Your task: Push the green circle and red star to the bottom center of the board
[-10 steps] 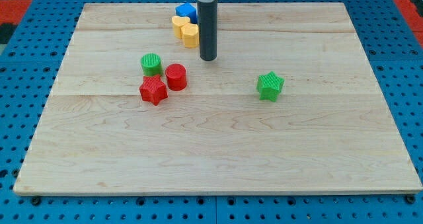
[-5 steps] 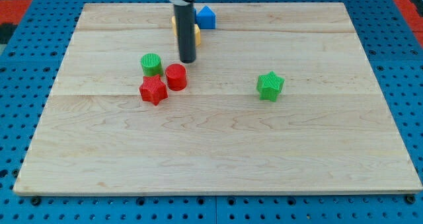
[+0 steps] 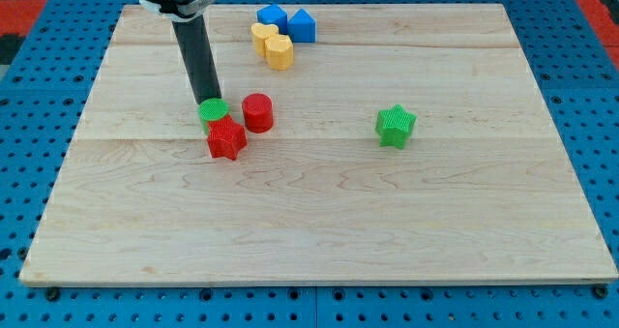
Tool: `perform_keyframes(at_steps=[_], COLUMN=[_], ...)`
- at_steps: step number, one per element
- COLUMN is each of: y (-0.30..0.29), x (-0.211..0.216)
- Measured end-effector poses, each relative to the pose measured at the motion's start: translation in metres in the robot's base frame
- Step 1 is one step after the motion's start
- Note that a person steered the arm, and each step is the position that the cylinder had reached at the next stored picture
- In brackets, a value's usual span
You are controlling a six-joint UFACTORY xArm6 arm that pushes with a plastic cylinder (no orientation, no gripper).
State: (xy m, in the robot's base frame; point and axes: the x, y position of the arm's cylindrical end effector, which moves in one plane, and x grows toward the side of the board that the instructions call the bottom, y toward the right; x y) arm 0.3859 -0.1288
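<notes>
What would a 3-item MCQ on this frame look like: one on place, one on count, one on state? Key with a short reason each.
1. Where is my tip relative to the green circle?
A. At its upper edge, toward the view's top
B. Far off at the view's right
C. Below the red star

2. How many red blocks are on the board?
A. One
B. Two
C. Four

3. How do the green circle and the red star stand?
A. Far apart
B. Stacked
C. Side by side, edges meeting

Key:
1 A, the rod's end meets the circle's top side.
2 B, the red star and the red cylinder are the only red ones.
3 C, the circle sits directly above the star in the view with no gap showing.
</notes>
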Motion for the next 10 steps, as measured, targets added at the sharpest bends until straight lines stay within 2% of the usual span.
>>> perform_keyframes(at_steps=[3,6,8,9,10], y=[0.025,0.082,0.032,0.018,0.019], x=[0.081,0.140,0.079,0.121,0.144])
